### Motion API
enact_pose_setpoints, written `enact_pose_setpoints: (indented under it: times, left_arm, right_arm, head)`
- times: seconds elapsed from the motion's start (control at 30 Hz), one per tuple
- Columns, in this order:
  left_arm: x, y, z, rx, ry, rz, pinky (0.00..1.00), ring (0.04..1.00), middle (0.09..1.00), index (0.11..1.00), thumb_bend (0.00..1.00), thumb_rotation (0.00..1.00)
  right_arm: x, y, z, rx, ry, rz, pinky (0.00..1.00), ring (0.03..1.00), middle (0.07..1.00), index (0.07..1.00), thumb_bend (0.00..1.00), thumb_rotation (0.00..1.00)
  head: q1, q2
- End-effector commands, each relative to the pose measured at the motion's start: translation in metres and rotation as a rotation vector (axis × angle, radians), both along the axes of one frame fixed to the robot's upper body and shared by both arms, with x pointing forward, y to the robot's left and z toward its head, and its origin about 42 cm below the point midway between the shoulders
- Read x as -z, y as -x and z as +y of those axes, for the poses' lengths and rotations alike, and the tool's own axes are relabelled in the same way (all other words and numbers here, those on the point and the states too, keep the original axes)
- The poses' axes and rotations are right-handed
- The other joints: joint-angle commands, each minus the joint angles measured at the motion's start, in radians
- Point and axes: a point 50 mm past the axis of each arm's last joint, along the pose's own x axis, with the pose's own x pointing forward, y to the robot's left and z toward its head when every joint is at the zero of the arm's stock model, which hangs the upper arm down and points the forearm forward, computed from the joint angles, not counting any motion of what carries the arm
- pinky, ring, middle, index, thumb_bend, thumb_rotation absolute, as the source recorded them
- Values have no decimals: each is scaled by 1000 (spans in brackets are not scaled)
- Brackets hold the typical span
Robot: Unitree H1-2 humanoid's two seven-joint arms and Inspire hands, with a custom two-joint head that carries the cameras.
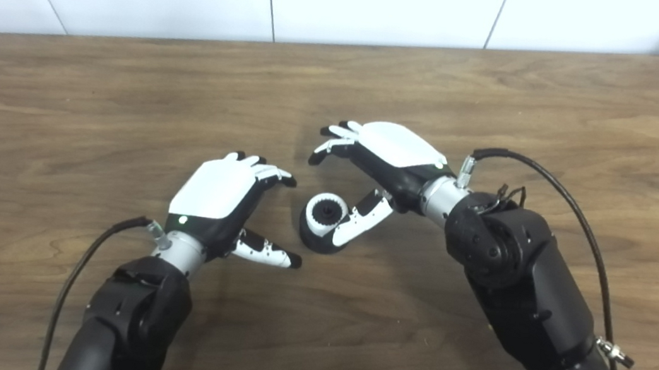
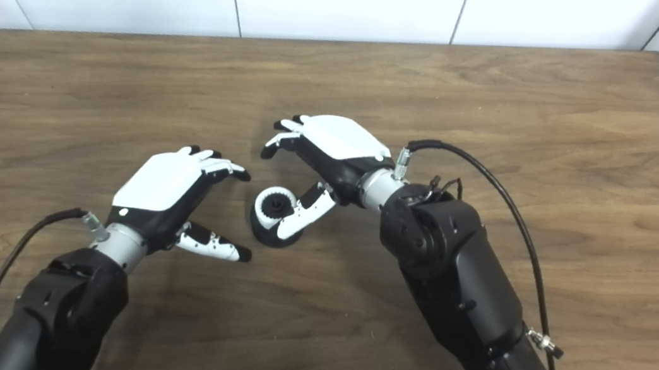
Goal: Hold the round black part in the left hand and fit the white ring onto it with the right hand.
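The white ring (image 1: pixel 326 212) is already sitting on the black part (image 1: pixel 322 241), which is resting on the table (image 1: pixel 505 106). The left hand (image 1: pixel 219 202) is hovering beside it, fingers spread, holding nothing; the right hand (image 1: pixel 380 160) is arching open over it, thumb near the ring; the fitting is looking done.

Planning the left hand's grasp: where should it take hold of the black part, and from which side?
Probably by the wide round base of the black part, from its left. The left hand waits open on that side, while the white ring sits on top and the right hand's thumb crowds the right edge.
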Motion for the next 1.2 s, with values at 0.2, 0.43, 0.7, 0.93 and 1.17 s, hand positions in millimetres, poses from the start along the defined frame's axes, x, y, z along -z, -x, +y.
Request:
enact_pose_setpoints:
  times: [0.2, 0.43, 0.7, 0.93, 1.17]
  left_arm:
    - [-30, 4, 13, -28, 76, -57, 1000, 929, 856, 755, 921, 342]
    - [-44, 4, 27, -64, 99, -79, 1000, 931, 854, 694, 912, 320]
    - [-49, 19, 65, -168, 235, -27, 878, 903, 865, 784, 904, 332]
    - [-36, 44, 100, -283, 495, 0, 826, 877, 882, 893, 822, 399]
    - [-14, 67, 112, -357, 820, -42, 874, 904, 912, 918, 656, 610]
  right_arm:
    - [-10, -2, -8, 16, 3, -54, 1000, 1000, 964, 807, 1000, 404]
    - [-10, -2, -18, 35, -13, -42, 1000, 1000, 967, 816, 1000, 404]
    - [-19, 6, -46, 85, -82, 0, 1000, 1000, 974, 842, 1000, 492]
    - [-12, 26, -79, 157, -204, 37, 914, 980, 960, 905, 822, 767]
    - [4, 45, -101, 353, -467, 12, 818, 897, 919, 906, 596, 996]
  head:
    - [-1, 1]
    - [8, -5]
    - [4, -15]
    - [2, -13]
    - [-6, -10]
